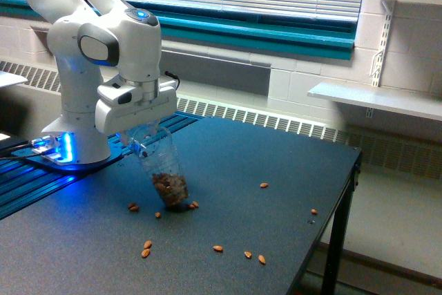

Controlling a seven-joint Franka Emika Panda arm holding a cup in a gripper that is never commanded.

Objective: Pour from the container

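Scanning from the exterior view's left, I saw my gripper (pixel 140 141) clamped on the container (pixel 164 174), which leaned with its base touching the table (pixel 290 170), almonds (pixel 170 185) inside. Rightward lay loose almonds (pixel 217 248). I judged pouring unstarted; next needed lifting and tipping further.

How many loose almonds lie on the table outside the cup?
10 almonds: three beside the cup, five along the front, two toward the exterior view's right. Others may hide behind the cup.
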